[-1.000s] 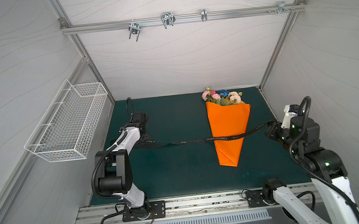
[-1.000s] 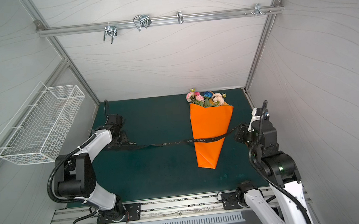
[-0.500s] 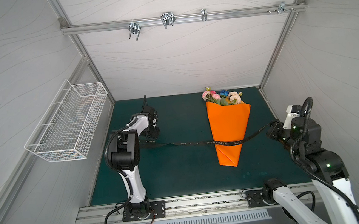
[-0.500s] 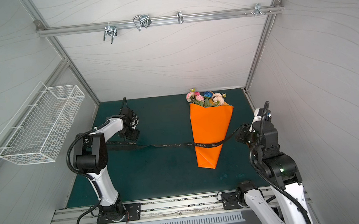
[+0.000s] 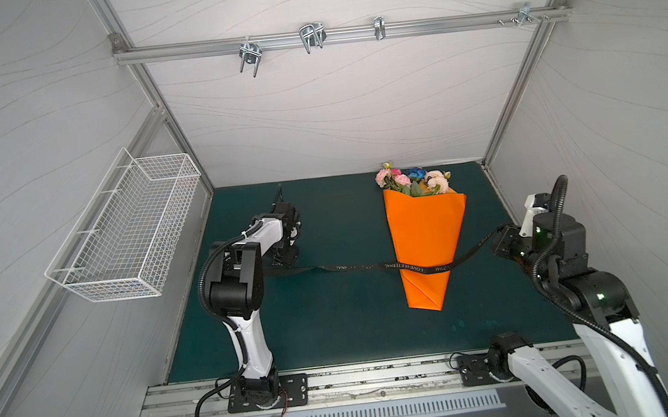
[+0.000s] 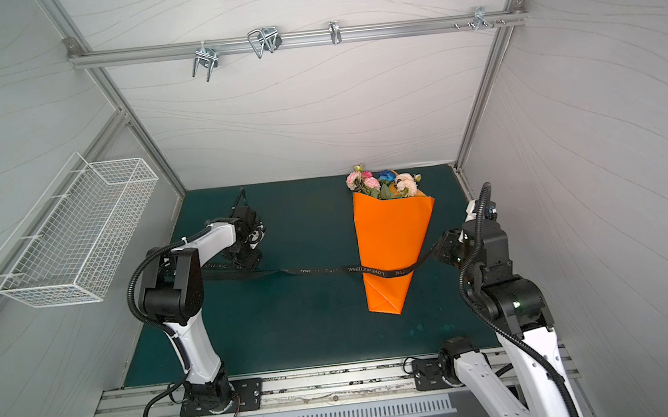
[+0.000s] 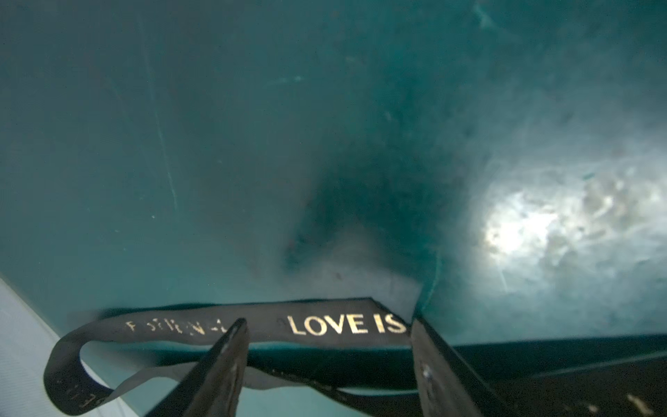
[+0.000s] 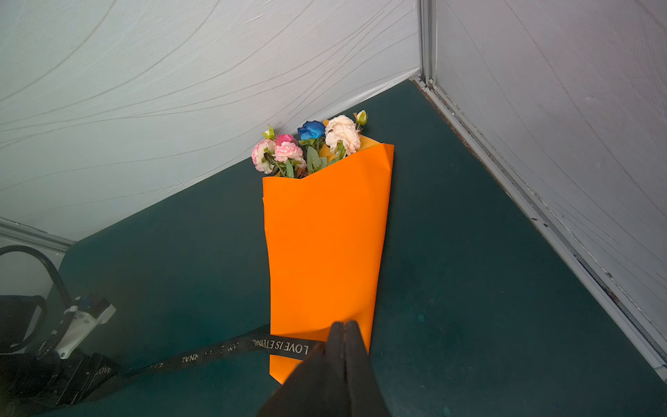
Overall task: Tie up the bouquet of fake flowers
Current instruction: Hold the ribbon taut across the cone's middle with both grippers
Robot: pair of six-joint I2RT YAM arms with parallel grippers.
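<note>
The bouquet of fake flowers (image 5: 411,179) (image 6: 382,184) (image 8: 310,148) lies at the back right of the mat, its stems hidden inside a cone of orange paper (image 5: 426,230) (image 8: 325,245). A black ribbon (image 5: 354,266) (image 6: 321,270) (image 8: 281,346) with gold lettering crosses the cone's lower part. My right gripper (image 5: 498,239) (image 6: 443,249) (image 8: 344,325) is shut on the ribbon's right end, lifting it off the mat. My left gripper (image 5: 285,260) (image 6: 249,261) (image 7: 328,321) is open over the ribbon's (image 7: 346,325) left end, its fingers spaced along the ribbon's length.
The green mat (image 5: 335,322) covers the floor between white walls. A white wire basket (image 5: 126,233) hangs on the left wall. A metal rail with hooks (image 5: 309,38) runs across the back wall. The arm bases sit on the front rail.
My left arm has folded up and swung its gripper right along the ribbon's left end, with the jaws a little wider. The right gripper has kept its hold and barely shifted.
</note>
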